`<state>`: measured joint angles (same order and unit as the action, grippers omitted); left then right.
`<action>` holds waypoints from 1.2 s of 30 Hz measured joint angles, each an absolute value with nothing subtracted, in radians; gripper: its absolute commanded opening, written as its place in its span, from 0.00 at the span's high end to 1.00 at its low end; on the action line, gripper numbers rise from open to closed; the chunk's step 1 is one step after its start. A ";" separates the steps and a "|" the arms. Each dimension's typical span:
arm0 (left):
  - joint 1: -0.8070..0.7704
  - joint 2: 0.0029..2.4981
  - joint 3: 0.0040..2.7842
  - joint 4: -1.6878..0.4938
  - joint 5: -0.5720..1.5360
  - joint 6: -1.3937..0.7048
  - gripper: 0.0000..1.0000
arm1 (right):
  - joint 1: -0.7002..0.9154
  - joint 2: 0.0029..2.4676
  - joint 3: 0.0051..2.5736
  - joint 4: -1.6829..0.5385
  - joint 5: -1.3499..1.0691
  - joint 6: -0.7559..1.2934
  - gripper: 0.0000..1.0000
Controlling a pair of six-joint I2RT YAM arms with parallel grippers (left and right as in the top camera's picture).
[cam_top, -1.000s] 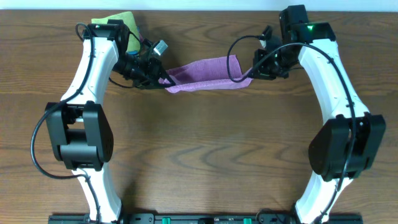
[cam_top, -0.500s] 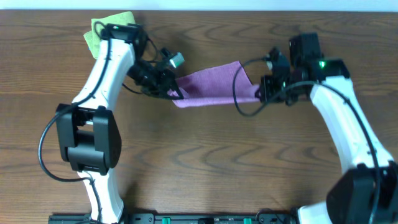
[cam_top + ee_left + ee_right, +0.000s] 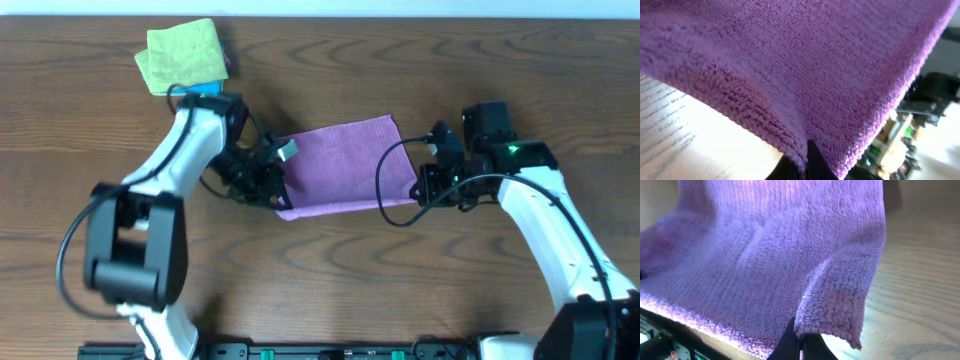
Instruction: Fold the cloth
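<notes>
Drawn nearer now, the cloth is stretched wide over the table, its near corners pinched by the left gripper and right gripper; no fold appears laid yet.

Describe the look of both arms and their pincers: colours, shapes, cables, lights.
Both arms are built of smooth, curved white links: the left arm and the right arm. The left one carries a bulky black joint housing. The left pincer and right pincer are black. A thin black cable loops beside the right one, and a green light glows on its wrist.
</notes>
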<state>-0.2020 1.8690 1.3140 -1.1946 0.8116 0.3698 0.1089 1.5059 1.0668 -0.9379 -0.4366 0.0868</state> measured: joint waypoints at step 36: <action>-0.204 1.522 0.892 -0.358 0.451 -0.412 0.94 | 0.170 1.651 0.971 -0.290 -0.427 0.165 0.99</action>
